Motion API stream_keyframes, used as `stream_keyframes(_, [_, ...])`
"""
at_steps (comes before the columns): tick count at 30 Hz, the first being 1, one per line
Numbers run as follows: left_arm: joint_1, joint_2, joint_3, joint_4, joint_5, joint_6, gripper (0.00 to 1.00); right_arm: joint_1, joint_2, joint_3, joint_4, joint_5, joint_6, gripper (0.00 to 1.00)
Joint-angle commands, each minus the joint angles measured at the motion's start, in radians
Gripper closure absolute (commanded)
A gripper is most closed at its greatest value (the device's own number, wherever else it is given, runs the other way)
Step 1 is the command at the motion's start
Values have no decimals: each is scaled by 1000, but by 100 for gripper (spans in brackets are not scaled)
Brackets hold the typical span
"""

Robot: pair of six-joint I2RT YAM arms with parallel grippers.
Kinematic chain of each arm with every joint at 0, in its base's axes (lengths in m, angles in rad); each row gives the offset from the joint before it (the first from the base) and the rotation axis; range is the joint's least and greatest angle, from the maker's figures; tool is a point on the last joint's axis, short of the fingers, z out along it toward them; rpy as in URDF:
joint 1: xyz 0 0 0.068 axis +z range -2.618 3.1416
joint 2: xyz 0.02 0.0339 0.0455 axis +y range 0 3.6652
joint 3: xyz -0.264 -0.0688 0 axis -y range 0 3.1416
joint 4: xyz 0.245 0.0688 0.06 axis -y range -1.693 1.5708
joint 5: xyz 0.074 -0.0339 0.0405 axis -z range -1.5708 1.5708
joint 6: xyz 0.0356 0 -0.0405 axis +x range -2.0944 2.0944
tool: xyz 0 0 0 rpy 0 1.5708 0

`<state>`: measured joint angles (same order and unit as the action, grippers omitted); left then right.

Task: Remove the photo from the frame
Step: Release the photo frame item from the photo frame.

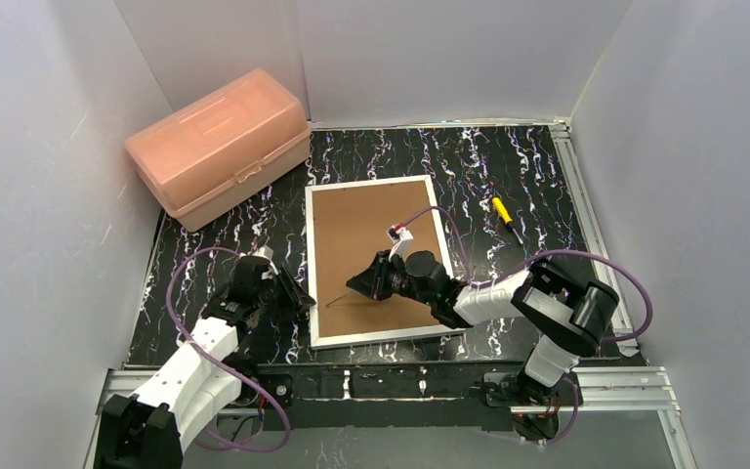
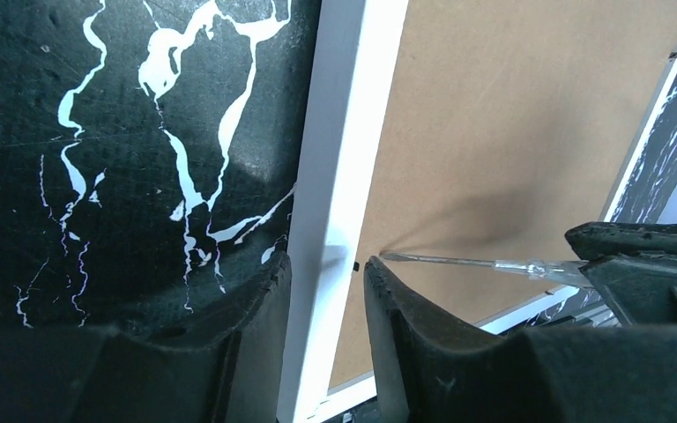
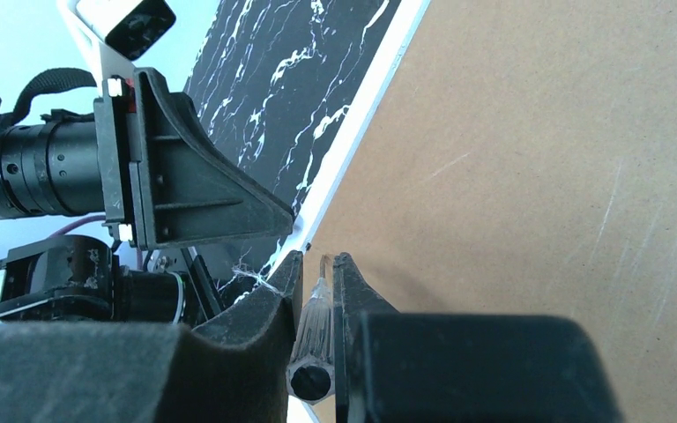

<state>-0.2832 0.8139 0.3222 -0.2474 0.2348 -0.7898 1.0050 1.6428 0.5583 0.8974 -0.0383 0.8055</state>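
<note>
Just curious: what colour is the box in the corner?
The box is peach-pink, seen best from the top view.

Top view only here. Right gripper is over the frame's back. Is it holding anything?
Observer: Yes. The right gripper is shut on a clear-handled screwdriver, with the shaft pointing left.
Operator: Where's the tip?
Observer: At the frame border nearest the left arm, close to a small dark tab at the backing's edge.
Operator: And the left gripper?
Observer: The left gripper straddles that white border. One finger is on the table side and the other is over the backing. It isn't squeezing.
</note>
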Motion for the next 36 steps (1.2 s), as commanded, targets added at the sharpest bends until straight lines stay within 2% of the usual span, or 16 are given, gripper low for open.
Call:
stream_keyframes(1, [4,17,-1,-6,17,-7,67,9,25,9,94,35,9,99])
stream_keyframes(4, [5,29,-15,24,53,-20,69,10,34,3,111,34,20,99])
stream_keyframes(7, [5,63,-17,34,74,-30,80,10,36,-14,129,35,30,99])
stream_keyframes(11, [4,94,-20,45,85,-36,87,11,33,-28,138,35,39,99])
stream_keyframes(17, [4,149,-29,97,124,-55,90,11,7,-51,136,34,47,99])
stream_keyframes(20, [4,162,-42,129,139,-65,91,11,-48,-70,72,96,29,99])
stream_keyframes(24, [4,162,-42,129,136,-60,91,11,-77,-83,25,107,4,99])
stream_keyframes(36, [4,137,-29,59,130,-32,89,12,7,-100,147,62,36,99])
